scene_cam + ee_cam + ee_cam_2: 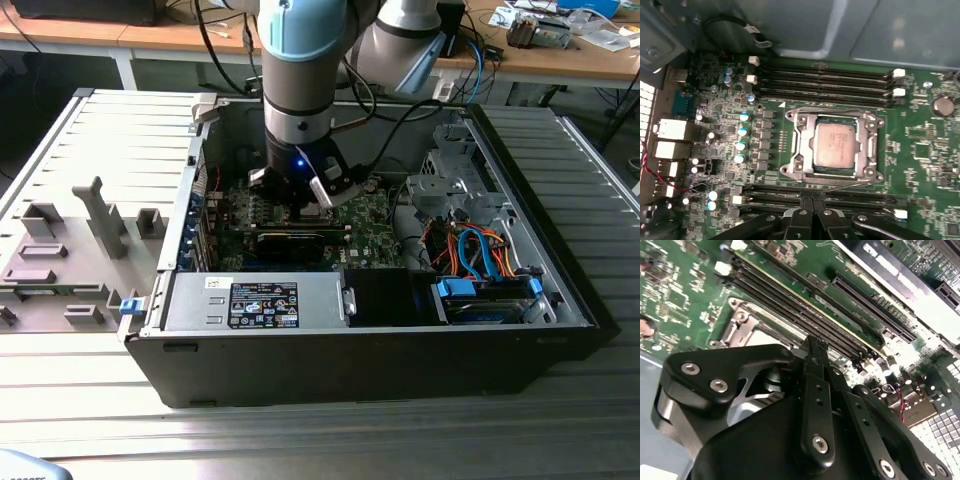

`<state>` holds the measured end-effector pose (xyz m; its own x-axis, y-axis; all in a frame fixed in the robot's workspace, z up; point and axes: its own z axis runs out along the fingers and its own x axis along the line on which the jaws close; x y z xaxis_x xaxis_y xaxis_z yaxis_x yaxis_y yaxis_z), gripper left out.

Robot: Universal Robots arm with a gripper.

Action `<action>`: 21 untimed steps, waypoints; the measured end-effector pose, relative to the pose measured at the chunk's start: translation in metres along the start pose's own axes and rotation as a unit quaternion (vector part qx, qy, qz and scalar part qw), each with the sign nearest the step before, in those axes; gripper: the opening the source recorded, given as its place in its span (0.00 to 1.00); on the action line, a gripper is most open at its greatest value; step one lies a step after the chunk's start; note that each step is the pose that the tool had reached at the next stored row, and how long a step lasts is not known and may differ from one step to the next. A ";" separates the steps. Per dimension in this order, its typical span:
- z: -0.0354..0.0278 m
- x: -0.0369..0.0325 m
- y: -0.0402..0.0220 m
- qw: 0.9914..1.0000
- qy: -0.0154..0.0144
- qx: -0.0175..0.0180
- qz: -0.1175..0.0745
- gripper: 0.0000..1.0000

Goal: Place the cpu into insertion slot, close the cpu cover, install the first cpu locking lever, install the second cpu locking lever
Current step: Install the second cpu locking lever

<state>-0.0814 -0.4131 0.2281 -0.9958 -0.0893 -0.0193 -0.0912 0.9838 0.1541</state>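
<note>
Black two-fingered claw (812,204) closed, fingertips pressed together, empty, hovering just beside silver square socket rim (795,167). Dull silver-grey square cpu (834,145) seated flat within insertion slot, framed by thin silver windowed cpu cover (872,145) lying down over it. Green motherboard (925,150) around, inside open black computer case (400,365).

No print resolves to readable characters in any view. Black rectangular sticker with white markings (264,305) on the grey metal power-supply box (255,303): text too small to read. Dull silver-grey square cpu (835,145), seated just beyond the fingertips (809,204) in the first wrist view: faint etched lines, illegible.
</note>
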 end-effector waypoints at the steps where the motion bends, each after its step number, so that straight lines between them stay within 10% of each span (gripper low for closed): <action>1: 0.0019 0.0013 -0.0002 1.000 0.000 0.000 -0.001 0.11; 10: 0.0231 0.0151 0.0066 0.999 0.006 -0.001 -0.042 0.11; 21: 0.0297 0.0157 0.0110 0.999 0.005 -0.011 -0.049 0.11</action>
<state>-0.0979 -0.3990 0.2002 -0.9821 -0.1868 -0.0246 -0.1882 0.9666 0.1741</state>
